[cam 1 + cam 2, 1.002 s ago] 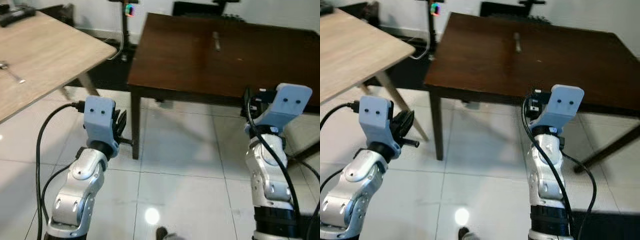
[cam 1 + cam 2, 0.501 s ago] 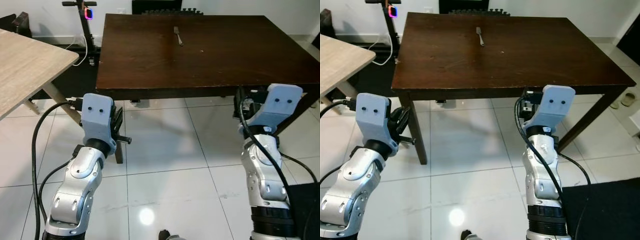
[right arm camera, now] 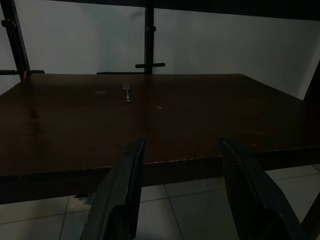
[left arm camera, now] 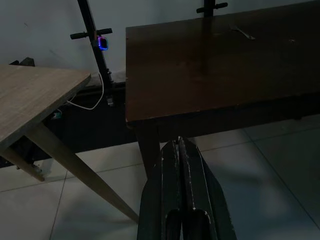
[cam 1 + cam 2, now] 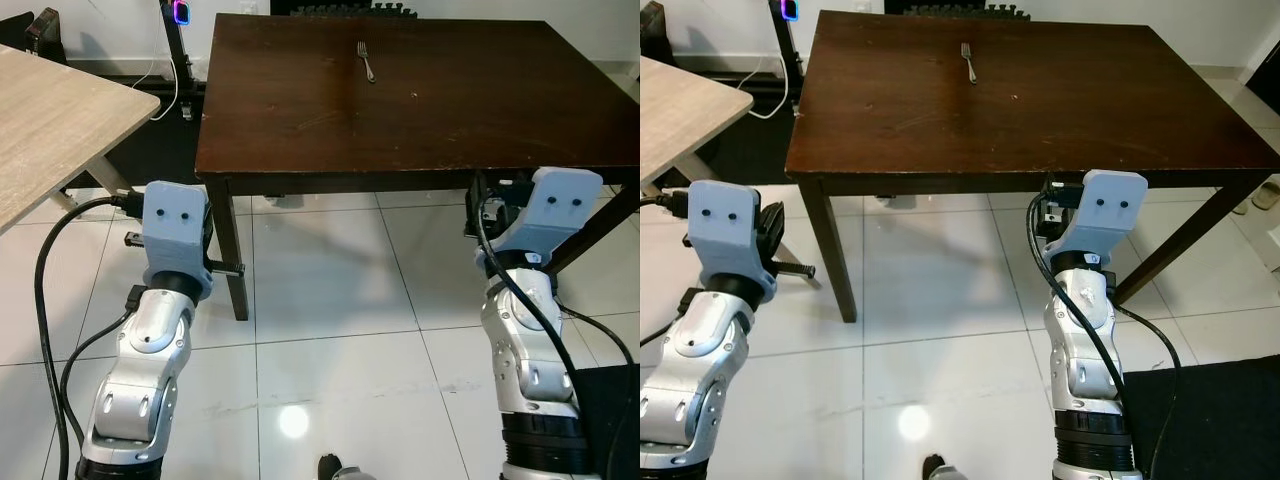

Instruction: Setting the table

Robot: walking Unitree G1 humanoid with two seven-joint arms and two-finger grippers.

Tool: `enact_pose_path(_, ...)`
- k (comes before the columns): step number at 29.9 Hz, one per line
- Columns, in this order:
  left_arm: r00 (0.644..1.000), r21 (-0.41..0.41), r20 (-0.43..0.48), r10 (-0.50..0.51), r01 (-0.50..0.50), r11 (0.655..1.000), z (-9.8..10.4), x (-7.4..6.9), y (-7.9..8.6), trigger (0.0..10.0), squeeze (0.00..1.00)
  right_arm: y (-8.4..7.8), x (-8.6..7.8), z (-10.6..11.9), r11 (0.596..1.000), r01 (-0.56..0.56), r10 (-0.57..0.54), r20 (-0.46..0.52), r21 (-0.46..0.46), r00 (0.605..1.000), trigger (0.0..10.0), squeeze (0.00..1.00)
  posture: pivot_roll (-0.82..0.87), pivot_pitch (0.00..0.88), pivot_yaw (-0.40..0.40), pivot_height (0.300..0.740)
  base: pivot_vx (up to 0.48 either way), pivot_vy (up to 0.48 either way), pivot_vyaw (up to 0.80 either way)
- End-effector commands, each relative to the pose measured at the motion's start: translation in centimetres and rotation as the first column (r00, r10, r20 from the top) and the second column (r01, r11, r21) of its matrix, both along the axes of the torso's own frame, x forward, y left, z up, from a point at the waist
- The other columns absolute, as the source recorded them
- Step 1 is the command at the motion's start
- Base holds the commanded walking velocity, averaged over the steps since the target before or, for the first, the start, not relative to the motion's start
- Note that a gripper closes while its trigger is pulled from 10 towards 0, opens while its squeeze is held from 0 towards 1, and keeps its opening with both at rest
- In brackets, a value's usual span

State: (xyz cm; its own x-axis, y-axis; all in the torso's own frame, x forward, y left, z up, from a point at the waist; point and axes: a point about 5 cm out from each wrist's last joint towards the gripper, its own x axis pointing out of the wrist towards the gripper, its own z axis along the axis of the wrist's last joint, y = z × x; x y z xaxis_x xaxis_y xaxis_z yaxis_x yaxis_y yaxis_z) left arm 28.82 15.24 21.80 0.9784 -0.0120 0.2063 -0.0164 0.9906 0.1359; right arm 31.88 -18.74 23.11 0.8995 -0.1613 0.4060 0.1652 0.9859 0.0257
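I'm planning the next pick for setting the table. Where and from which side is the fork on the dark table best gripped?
Probably by the handle, from above. The fork lies flat on the dark table toward its far edge, tines away from the robot and handle end nearer. With bare tabletop around it, fingers could straddle the thin handle across its width. The right gripper is open and faces the table, so it seems the handier one.

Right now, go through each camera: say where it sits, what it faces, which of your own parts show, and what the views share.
Left eye view: on the head, looking down at the dark table and tiled floor; both silver arms show.
Right eye view: beside it, same scene; the fork lies toward the table's far edge.
Left wrist view: along the left pincer, fingers together, facing the dark table's corner and the light wooden table.
Right wrist view: along the right pincer, fingers apart, level with the dark tabletop.
Shared: all four show the dark table and fork.
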Motion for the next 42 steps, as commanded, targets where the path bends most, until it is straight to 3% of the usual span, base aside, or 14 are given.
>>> enact_pose_path(1, 1.0, -0.018, -0.011, -0.029, 0.029, 0.999, -0.5, 0.0, -0.4, 10.0, 1.0, -0.3, -0.2, -0.2, 1.0, 0.014, -0.014, -0.001, 0.0, 1.0, 10.0, 0.0, 0.05, 0.134, 0.036, 0.74, 0.0, 0.0, 0.0)
enact_pose_path(18, 0.999, -0.046, -0.028, -0.031, 0.03, 0.998, -0.6, 0.2, -0.5, 10.0, 1.0, -0.3, -0.3, 0.0, 1.0, 0.012, -0.012, 0.008, 0.001, 1.0, 10.0, 0.0, 0.05, 0.135, 0.036, 0.74, 0.0, 0.0, 0.0)
enact_pose_path(19, 0.999, -0.049, -0.014, -0.041, 0.041, 0.998, -0.4, 0.2, -0.5, 10.0, 0.0, -0.2, -0.3, 0.1, 1.0, 0.013, -0.013, 0.014, 0.0, 1.0, 10.0, 0.0, 0.05, 0.135, 0.035, 0.74, 0.0, 0.0, 0.0)
enact_pose_path(27, 0.996, -0.043, 0.017, -0.092, 0.093, 0.995, 0.3, 0.5, -1.1, 10.0, 0.0, -0.1, -0.4, 1.4, 1.0, -0.001, 0.001, 0.074, 0.003, 0.997, 10.0, 0.0, 0.05, 0.134, 0.035, 0.74, 0.0, 0.0, 0.0)
enact_pose_path(42, 0.993, -0.028, 0.022, -0.117, 0.118, 0.993, 0.4, 0.4, -1.4, 10.0, 0.0, -0.6, -0.2, 0.7, 1.0, 0.025, -0.025, 0.039, 0.009, 0.999, 10.0, 0.0, 0.05, 0.133, 0.038, 0.74, 0.48, 0.0, 0.0)
